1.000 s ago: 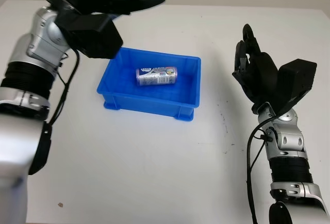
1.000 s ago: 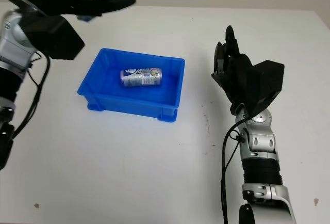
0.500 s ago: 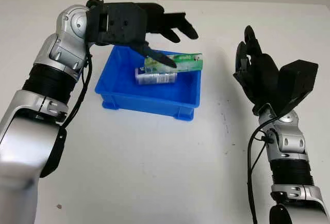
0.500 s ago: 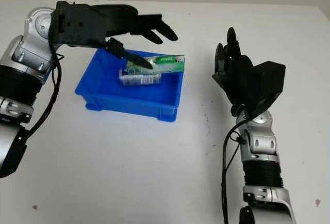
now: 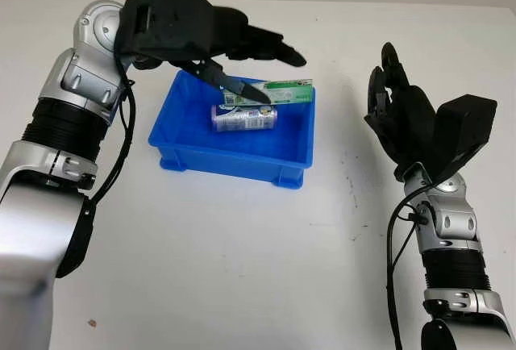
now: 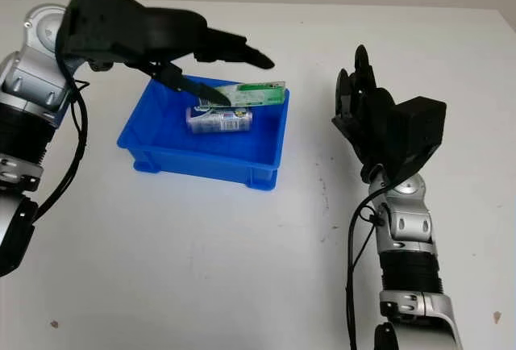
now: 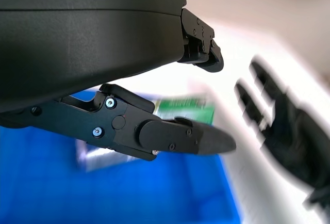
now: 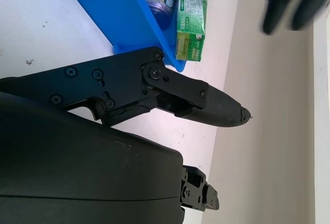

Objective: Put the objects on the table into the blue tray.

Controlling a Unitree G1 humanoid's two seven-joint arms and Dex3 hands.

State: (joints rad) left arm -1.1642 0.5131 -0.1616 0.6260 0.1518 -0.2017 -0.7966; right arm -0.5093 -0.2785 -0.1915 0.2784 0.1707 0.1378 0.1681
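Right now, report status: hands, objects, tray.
Left robot hand open above tray. Green box propped on far rim, can inside. Right robot hand open, raised beside tray. Nothing in the way.

You have a plain white table (image 5: 242,269) in front of you, and the blue tray (image 5: 234,152) sits directly on it, closer to the far edge than the near one and a little left of the middle. To the right of the tray you can see a few small dark specks (image 5: 352,197) on the tabletop. Near the front left corner there is one small brownish crumb (image 5: 92,322).
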